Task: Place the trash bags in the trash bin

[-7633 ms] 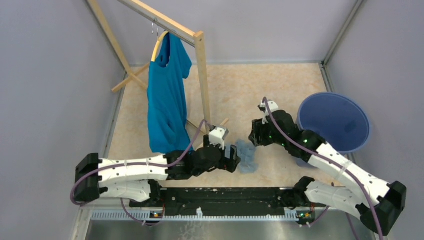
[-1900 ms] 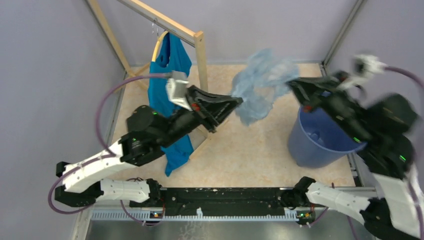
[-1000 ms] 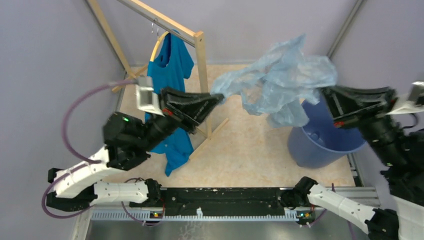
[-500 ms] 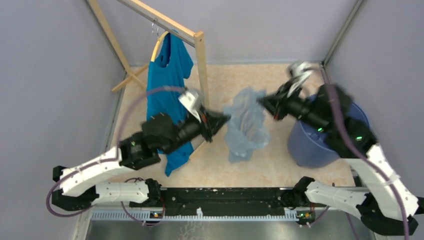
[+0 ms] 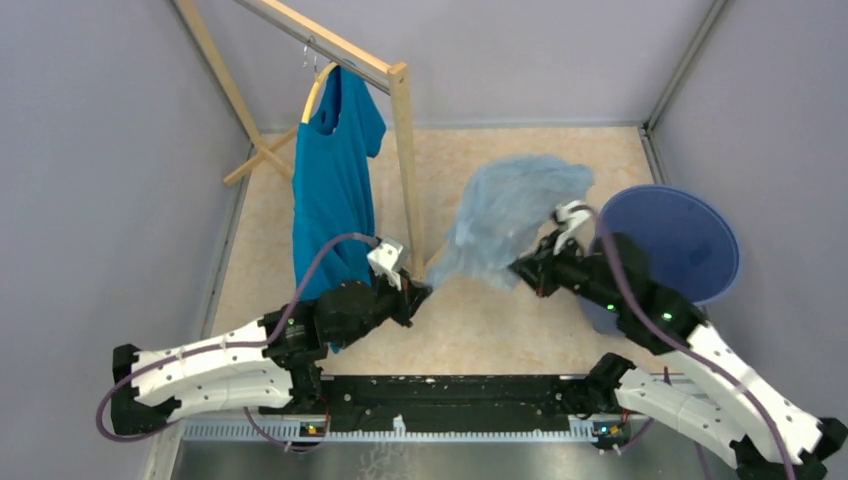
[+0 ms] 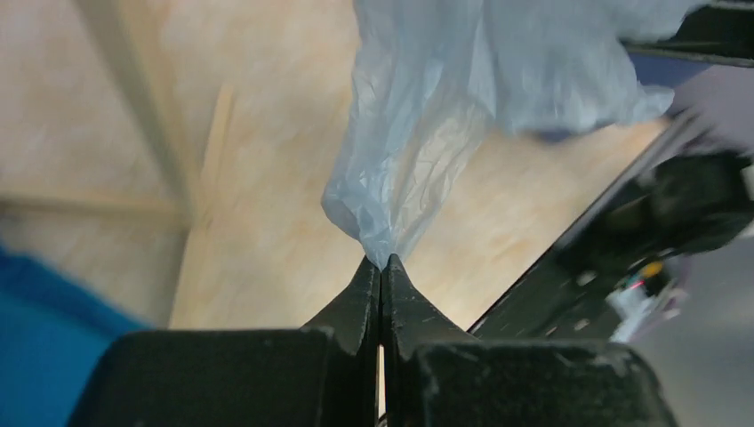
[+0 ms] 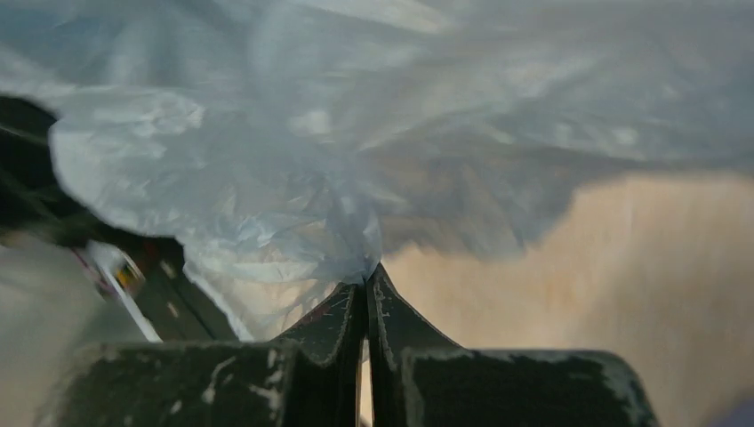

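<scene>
1. Black mounting rail, near edge of the tabletop. Both my arm bases are bolted to it.

2. Left arm. The white links lie low along the near edge. The black forearm stretches forward and to the right, with a purple cable looping over it. My left fingers are pressed together, pinching a twisted corner of the bag.

3. Right arm. It rises from the near right corner, and the forearm reaches forward and left. In the overhead view it crosses the bin's near-left wall. My right fingers are clamped tight on a bunched fold of the bag.

4. Thin, translucent pale-blue plastic trash bag. It is wrinkled, strung between my two sets of fingers and billowing away from them above the middle of the tabletop. It is outside the bin, with its far right edge just beside the rim.

5. Beige marbled tabletop. It carries the rack and the bin.

6. Light wooden clothes-rack post. It stands upright just beyond my left fingers, close to the left of the bag's lower corner.

7. Teal-blue cloth T-shirt. It hangs on a wooden hanger left of the post, beyond my left forearm.

8. Round medium-blue plastic trash bin. It sits by the right wall, beyond and to the right of my right fingers, with its mouth open to the overhead camera.
</scene>
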{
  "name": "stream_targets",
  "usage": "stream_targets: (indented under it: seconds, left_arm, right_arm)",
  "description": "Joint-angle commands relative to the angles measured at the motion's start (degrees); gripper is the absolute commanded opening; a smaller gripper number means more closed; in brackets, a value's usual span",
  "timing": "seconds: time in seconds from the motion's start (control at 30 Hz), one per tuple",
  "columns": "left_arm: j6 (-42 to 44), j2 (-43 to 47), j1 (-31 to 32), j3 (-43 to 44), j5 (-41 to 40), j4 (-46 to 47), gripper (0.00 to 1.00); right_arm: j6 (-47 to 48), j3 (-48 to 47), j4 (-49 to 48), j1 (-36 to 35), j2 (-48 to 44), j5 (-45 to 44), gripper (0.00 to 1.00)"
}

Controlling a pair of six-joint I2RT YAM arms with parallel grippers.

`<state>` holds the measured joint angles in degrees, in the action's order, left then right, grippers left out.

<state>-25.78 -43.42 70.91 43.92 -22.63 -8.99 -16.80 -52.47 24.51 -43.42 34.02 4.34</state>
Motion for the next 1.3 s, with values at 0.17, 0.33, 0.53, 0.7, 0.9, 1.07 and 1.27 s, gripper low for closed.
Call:
stream_targets:
  seconds: [0.17,0.33,0.53,0.7,0.9,1.07,1.27]
  left_arm:
    - [19.4,-10.78,-0.16,40.81,6.83,-1.24,0.0]
    - [18.21,-12.08,-0.16,47.83,24.05,2.2,0.0]
    - [2.03,-4.83,-0.16,7.2,4.08,9.63,0.0]
    - [-8.65,-5.5,-1.41,-1.89,0.5,3.37,0.0]
    - [13.49,-15.52,-6.14,38.51,18.54,1.49,0.0]
    - [11.85,-15.96,-6.02,44.1,38.93,11.91,0.0]
    - [3.23,-7.18,-6.21,10.03,11.18,8.72,0.0]
  right_arm:
    - [10.81,-43.18,12.72,-0.19,18.79,-3.78,0.0]
    - [10.99,-54.4,11.14,-0.11,16.32,3.63,0.0]
    - [-0.84,-11.16,1.78,-0.18,5.72,2.83,0.0]
    - [-6.38,6.08,-0.73,-0.17,4.13,1.94,0.0]
    - [7.64,-36.63,12.49,-0.17,15.29,-1.51,0.0]
    - [7.07,-45.15,6.97,-0.17,12.11,5.7,0.0]
    - [-1.5,-10.61,4.22,-0.17,4.05,-0.05,0.0]
